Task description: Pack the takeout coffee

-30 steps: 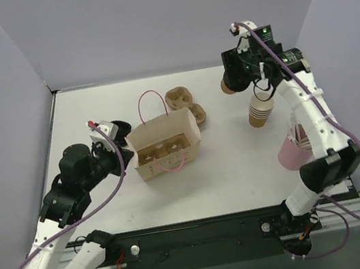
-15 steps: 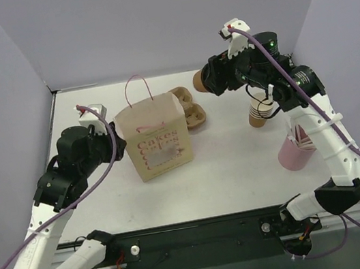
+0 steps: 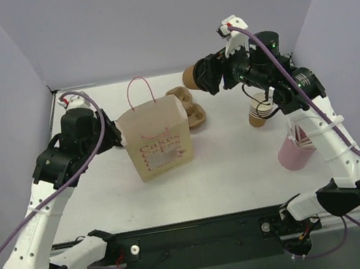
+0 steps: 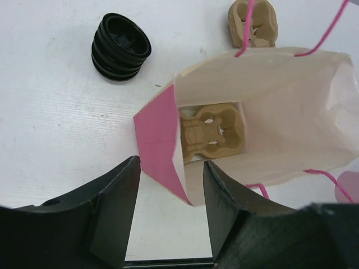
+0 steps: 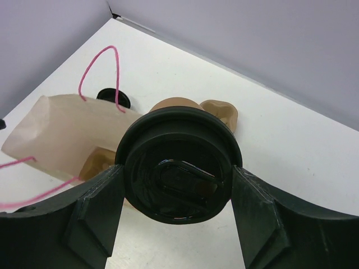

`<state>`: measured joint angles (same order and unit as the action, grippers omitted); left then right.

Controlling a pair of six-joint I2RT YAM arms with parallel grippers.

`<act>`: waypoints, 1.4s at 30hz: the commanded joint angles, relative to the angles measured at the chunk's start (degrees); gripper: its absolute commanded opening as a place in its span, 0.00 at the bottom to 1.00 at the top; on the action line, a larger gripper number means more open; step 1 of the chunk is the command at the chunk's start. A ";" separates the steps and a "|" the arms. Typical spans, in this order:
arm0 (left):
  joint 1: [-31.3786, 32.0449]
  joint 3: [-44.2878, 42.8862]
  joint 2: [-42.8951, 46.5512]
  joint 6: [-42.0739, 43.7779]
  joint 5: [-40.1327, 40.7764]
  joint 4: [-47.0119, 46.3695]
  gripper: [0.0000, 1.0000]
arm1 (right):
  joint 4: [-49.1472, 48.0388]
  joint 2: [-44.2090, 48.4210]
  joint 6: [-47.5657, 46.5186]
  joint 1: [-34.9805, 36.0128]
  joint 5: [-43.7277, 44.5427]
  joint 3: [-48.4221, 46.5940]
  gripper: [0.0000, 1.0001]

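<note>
My right gripper (image 3: 199, 76) is shut on the takeout coffee (image 3: 189, 76), a brown paper cup with a black lid (image 5: 178, 174). It holds the cup on its side in the air, above and to the right of the paper bag (image 3: 156, 138). The bag stands upright with its mouth open, and a cup carrier (image 4: 212, 131) lies on its bottom. My left gripper (image 4: 171, 190) is open and empty, just off the bag's pink-lined left edge (image 4: 160, 143).
A stack of black lids (image 4: 121, 47) sits left of the bag. A second cup carrier (image 3: 189, 109) lies behind the bag. A stack of tan cups (image 3: 258, 111) and a pink item (image 3: 293, 150) stand at the right. Pink handles (image 3: 140, 93) rise above the bag.
The bag went from tipped toward the camera to upright. My left gripper opened, let go of the bag and rose. My right arm carried the coffee left toward the bag.
</note>
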<state>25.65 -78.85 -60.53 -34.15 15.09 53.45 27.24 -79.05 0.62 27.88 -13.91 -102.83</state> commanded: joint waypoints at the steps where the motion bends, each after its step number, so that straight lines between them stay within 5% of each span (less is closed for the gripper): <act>1: -0.42 -4.91 -3.62 -5.13 1.00 2.89 0.58 | -2.46 3.81 1.05 0.77 -1.73 0.25 0.42; 12: -0.42 -5.26 -8.46 -4.53 3.36 3.06 0.58 | -2.90 6.80 1.22 1.48 -2.17 4.30 0.42; 20: -0.42 -5.52 -11.71 -3.03 3.45 2.54 0.45 | -3.07 7.15 0.70 1.83 -2.43 4.48 0.42; 22: -0.51 -5.70 -12.50 -1.98 3.54 2.45 0.38 | -2.99 7.15 0.43 2.09 -3.05 4.48 0.42; 23: -0.43 -5.79 -12.68 -1.28 3.11 1.75 0.27 | -3.07 7.06 0.08 2.27 -3.49 4.39 0.42; 26: -0.51 -4.92 -12.51 2.76 0.21 -1.23 0.06 | -3.07 6.45 -2.53 4.01 -6.29 3.60 0.42; 28: -0.51 -2.64 -10.84 6.28 -3.57 -4.39 0.00 | -2.90 5.92 -4.48 5.60 -8.23 3.25 0.42; 35: -0.51 8.87 -2.67 14.54 -17.98 -25.99 0.00 | 1.84 4.43 -15.29 16.67 -6.49 4.30 0.42; 42: -0.78 18.20 4.45 22.18 -28.79 -34.12 0.00 | 4.13 5.21 -22.94 23.44 1.86 10.10 0.41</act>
<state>25.34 -63.11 -59.51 -18.83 -4.56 29.15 30.28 -74.67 -16.05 49.15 -17.15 -95.46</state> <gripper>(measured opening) 0.025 0.692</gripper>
